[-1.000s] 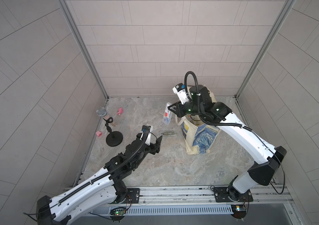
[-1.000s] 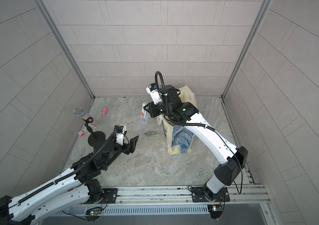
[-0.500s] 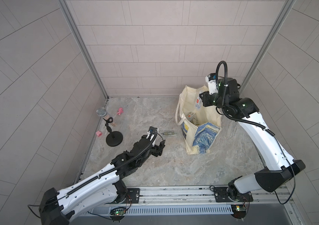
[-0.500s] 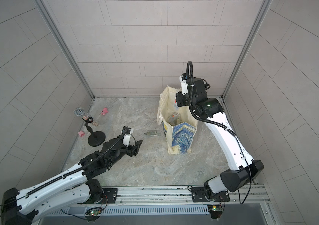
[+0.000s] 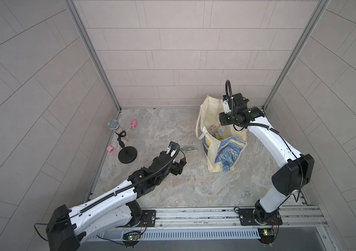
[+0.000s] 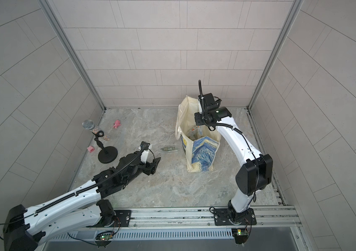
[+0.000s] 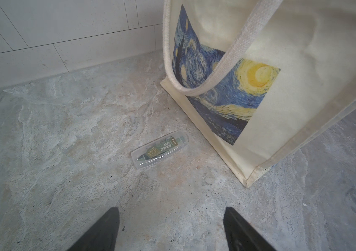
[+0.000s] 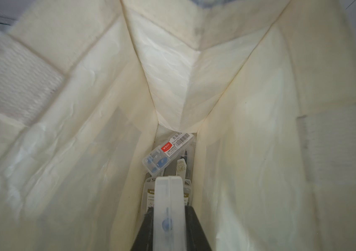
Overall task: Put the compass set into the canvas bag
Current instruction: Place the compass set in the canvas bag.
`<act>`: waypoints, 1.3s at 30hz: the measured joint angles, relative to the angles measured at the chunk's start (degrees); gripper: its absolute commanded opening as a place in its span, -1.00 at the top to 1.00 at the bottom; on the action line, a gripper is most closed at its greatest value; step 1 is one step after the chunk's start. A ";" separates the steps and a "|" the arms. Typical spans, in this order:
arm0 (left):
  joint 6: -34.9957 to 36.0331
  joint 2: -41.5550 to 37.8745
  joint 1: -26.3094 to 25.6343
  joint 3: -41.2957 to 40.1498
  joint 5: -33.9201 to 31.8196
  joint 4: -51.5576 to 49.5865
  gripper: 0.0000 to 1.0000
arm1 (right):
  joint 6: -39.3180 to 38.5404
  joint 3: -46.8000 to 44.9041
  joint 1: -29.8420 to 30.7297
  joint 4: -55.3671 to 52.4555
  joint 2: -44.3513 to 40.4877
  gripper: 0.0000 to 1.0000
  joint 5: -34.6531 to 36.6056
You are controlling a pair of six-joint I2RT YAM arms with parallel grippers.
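The right gripper (image 8: 168,219) is clamped on a compass set (image 8: 168,204), a clear plastic case seen edge-on in the right wrist view, held inside the mouth of the canvas bag (image 8: 81,134). Only a blue blur shows through the case's wall; the rest of its contents cannot be made out. Both dark fingers (image 8: 148,230) are cut off at the frame's lower edge.

At the bottom of the bag lies a red-labelled case (image 8: 168,152) with a barcode, resting on other packs that are half covered by it and by the held case. Their print is too small to read.

In both top views the bag (image 5: 227,152) (image 6: 203,152) stands upright toward the back right corner of the desk (image 5: 172,191), and the right gripper shows at the opening, with part of its load visible below it.

The left gripper (image 7: 171,219) hangs above the desk with its jaws wide apart and nothing between them; only the two black fingertips (image 7: 107,226) enter the left wrist view. Ahead of it a second case (image 7: 159,150) (image 5: 189,148), clear with a green label, lies flat near the desk's middle, just beside the bag's base (image 7: 281,113) but not touching it.

Near the left edge stand a microphone on a stand (image 5: 121,141) and two small pink figures (image 5: 133,124), too small to identify.
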 measured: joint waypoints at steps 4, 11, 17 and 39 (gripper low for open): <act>0.00 0.20 0.13 0.02 0.02 0.07 -0.60 | 0.00 -0.09 0.00 -0.17 3.06 1.00 -0.46; 0.00 1.05 0.63 0.57 0.04 0.20 -0.59 | 0.39 -0.11 0.02 -0.63 6.71 1.00 -0.46; -0.02 1.31 0.68 0.61 -0.13 0.15 -0.61 | 0.98 0.92 0.02 -2.12 10.38 1.00 -0.46; -3.96 2.67 2.25 0.63 -2.93 -0.42 -0.66 | 1.77 1.29 0.02 -3.32 11.74 0.25 -0.52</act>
